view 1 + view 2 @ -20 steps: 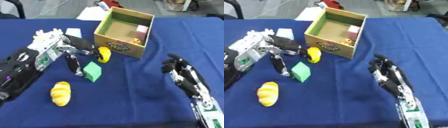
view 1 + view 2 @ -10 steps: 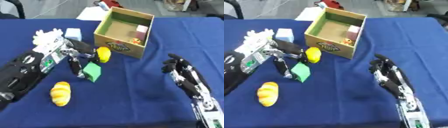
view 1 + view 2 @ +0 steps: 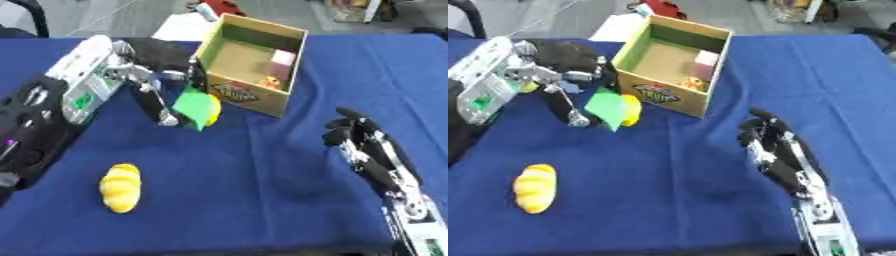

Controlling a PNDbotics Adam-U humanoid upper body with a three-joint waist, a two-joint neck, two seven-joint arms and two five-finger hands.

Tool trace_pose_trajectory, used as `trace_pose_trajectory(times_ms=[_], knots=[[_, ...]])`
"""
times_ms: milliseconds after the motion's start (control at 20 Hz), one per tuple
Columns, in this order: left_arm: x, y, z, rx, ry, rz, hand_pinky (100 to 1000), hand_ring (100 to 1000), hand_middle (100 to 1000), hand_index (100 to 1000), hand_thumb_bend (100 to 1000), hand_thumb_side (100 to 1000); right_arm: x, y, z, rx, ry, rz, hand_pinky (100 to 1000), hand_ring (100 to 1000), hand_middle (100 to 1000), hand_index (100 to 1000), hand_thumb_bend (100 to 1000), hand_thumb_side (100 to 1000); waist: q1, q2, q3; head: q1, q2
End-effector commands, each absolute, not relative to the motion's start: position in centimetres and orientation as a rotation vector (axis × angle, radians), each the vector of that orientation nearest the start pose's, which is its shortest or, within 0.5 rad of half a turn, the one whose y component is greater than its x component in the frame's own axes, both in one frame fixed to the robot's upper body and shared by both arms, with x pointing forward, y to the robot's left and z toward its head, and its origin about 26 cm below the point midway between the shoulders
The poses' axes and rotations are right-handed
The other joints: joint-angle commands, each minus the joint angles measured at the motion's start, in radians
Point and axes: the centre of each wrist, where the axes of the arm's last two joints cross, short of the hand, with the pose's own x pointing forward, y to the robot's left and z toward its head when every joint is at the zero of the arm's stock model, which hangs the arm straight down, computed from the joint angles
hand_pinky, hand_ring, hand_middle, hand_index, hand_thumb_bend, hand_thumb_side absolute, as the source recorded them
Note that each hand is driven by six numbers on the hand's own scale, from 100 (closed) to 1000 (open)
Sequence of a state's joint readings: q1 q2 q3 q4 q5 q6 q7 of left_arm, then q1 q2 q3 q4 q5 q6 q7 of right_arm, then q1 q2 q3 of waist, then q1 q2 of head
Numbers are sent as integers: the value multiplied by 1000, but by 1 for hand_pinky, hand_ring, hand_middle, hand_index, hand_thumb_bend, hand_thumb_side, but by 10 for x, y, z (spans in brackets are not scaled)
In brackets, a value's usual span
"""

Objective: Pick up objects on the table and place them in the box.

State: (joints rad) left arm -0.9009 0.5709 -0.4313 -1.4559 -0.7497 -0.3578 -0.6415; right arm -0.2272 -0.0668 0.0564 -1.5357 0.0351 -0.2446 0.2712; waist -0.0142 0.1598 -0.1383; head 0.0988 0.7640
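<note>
My left hand (image 3: 144,75) reaches in from the left and pinches a green block (image 3: 194,106), held tilted just above the blue table. A yellow rounded object (image 3: 630,110) sits right behind the block, close to the front wall of the cardboard box (image 3: 249,96). Inside the open box lie a pink block (image 3: 282,59) and a small yellow and red thing (image 3: 271,82). A yellow bread-shaped piece (image 3: 120,187) lies on the cloth at the lower left. My right hand (image 3: 367,150) rests open at the lower right, fingers up, holding nothing.
The blue cloth (image 3: 262,200) covers the whole table. White paper (image 3: 179,27) and a red object (image 3: 223,6) lie beyond the far edge, behind the box.
My left hand has closed on the green block, lifted it off the cloth and carried it towards the box. The right hand, the bread piece and the box have stayed put.
</note>
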Motion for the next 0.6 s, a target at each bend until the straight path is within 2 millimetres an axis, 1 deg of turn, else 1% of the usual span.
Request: trace_pose_trajectory(times_ms=[50, 150, 200, 250, 450, 550, 600], knots=[[419, 196, 285, -1149, 1978, 2634, 554, 373, 289, 501, 102, 214, 332, -217, 47, 205, -1966, 477, 642, 648, 666, 891, 100, 426, 15, -28, -6, 3, -8], [433, 190, 286, -1235, 1996, 2614, 563, 384, 301, 514, 115, 211, 332, -216, 47, 209, -1965, 480, 642, 648, 665, 891, 100, 423, 15, -26, -17, 8, -13], [441, 189, 285, -1283, 2005, 2600, 572, 402, 311, 524, 132, 210, 332, -215, 46, 212, -1964, 481, 642, 648, 665, 892, 100, 421, 14, -24, -23, 9, -14], [448, 187, 282, -1335, 2008, 2589, 578, 415, 320, 535, 129, 210, 332, -215, 46, 215, -1964, 482, 642, 648, 665, 892, 100, 419, 12, -22, -28, 9, -15], [474, 180, 260, -1541, 2032, 2538, 605, 439, 348, 568, 133, 207, 333, -210, 47, 235, -1967, 491, 642, 647, 665, 892, 100, 416, 6, -12, -53, 21, -20], [483, 175, 247, -1648, 2054, 2488, 623, 458, 376, 590, 170, 205, 333, -206, 48, 250, -1969, 498, 642, 647, 665, 892, 100, 415, 1, -6, -67, 32, -23], [486, 173, 241, -1709, 2071, 2449, 662, 519, 455, 672, 228, 205, 333, -204, 48, 260, -1970, 503, 642, 647, 665, 892, 100, 413, -3, -4, -75, 39, -24]])
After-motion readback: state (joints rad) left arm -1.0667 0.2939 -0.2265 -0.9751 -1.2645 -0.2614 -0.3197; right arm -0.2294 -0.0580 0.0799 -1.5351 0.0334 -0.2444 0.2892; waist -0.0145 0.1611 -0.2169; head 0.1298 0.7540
